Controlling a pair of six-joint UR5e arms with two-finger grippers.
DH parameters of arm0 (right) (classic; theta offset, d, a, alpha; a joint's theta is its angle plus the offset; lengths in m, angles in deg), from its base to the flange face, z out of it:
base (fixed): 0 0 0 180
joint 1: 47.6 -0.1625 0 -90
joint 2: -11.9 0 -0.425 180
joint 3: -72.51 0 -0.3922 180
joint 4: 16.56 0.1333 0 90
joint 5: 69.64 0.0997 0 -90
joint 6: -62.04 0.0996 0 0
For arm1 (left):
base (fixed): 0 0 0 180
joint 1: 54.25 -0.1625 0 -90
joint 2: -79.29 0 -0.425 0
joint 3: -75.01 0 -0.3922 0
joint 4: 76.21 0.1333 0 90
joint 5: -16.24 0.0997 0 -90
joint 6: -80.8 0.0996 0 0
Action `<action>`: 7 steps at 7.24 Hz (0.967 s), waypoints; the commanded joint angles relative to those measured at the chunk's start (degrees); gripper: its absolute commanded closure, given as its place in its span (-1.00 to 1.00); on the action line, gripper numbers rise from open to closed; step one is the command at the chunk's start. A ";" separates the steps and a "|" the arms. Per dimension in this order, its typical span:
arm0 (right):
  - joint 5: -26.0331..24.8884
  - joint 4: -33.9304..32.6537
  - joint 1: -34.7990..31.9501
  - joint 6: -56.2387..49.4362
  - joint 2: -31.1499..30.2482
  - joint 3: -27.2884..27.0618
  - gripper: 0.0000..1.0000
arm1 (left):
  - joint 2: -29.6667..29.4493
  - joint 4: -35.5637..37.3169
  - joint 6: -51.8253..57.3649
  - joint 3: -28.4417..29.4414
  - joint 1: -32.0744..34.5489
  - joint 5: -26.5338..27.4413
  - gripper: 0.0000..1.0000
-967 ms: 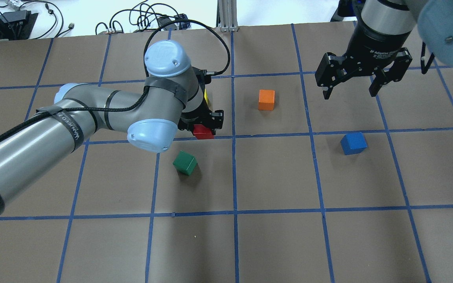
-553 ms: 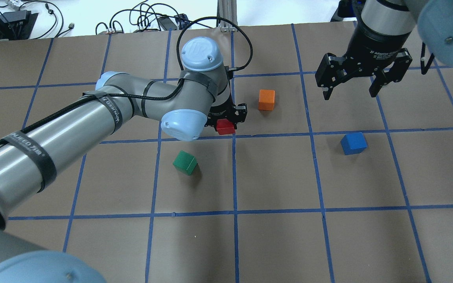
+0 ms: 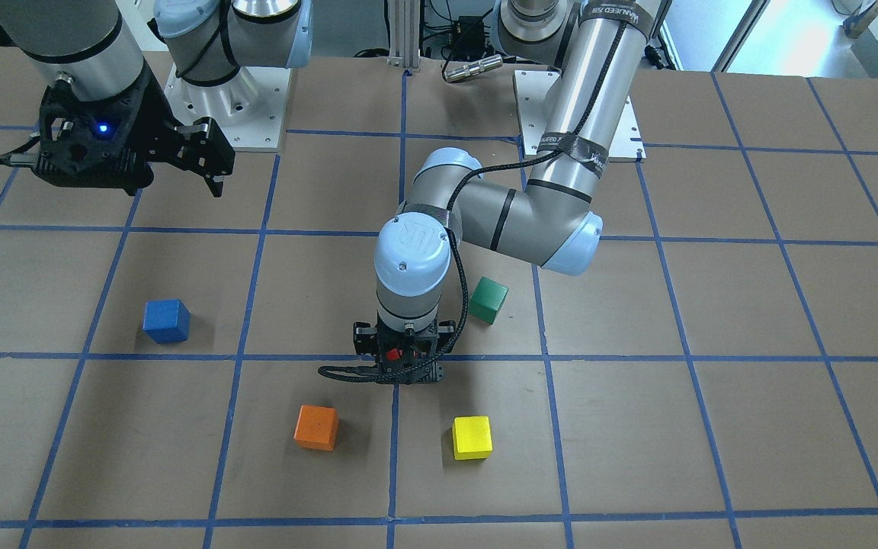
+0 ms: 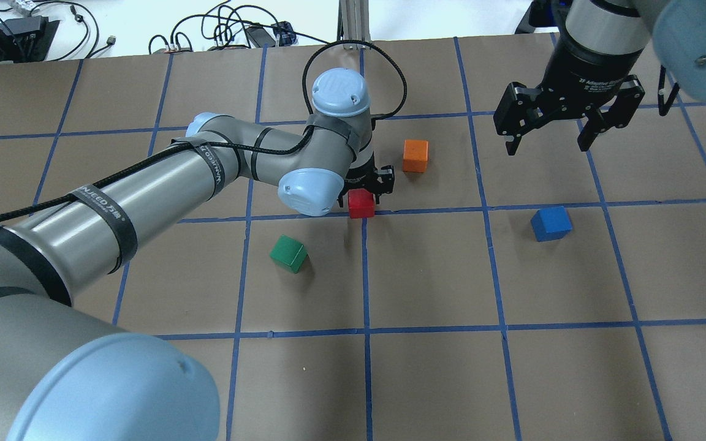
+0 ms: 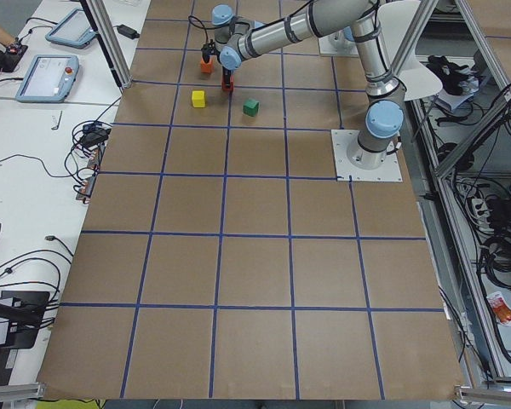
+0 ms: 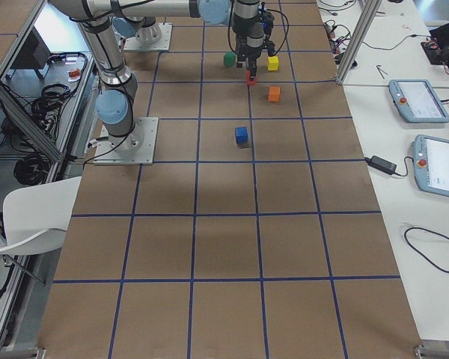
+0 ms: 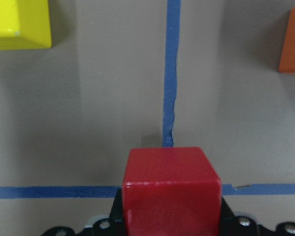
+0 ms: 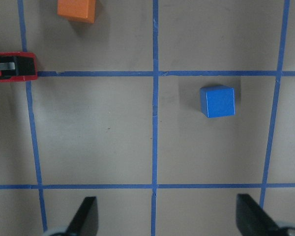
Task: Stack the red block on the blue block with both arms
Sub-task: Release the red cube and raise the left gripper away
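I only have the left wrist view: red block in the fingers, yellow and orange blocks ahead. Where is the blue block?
Observer: The blue block sits on the table to the robot's right of your red block, with nothing on top.
Operator: What is the right gripper doing?
Observer: The right gripper hangs open above the table, empty.
Operator: Anything behind my camera?
Observer: A green block lies on the robot's side of the red block, apart from it.

Bare table point(image 4: 445, 257) separates red block point(image 4: 361, 203) from blue block point(image 4: 551, 223); orange block point(image 4: 415, 155) stands aside.
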 commanded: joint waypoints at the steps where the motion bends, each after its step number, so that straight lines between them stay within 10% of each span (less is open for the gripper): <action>1: 0.07 -0.05 0.16 0.14 0.02 -0.52 -1.00 | 3.00 -1.59 0.93 0.69 -0.73 0.73 -1.00; 7: 1.21 -6.01 -1.15 1.19 1.50 -4.74 -1.00 | 26.00 -31.88 25.35 5.53 -18.21 2.67 -1.00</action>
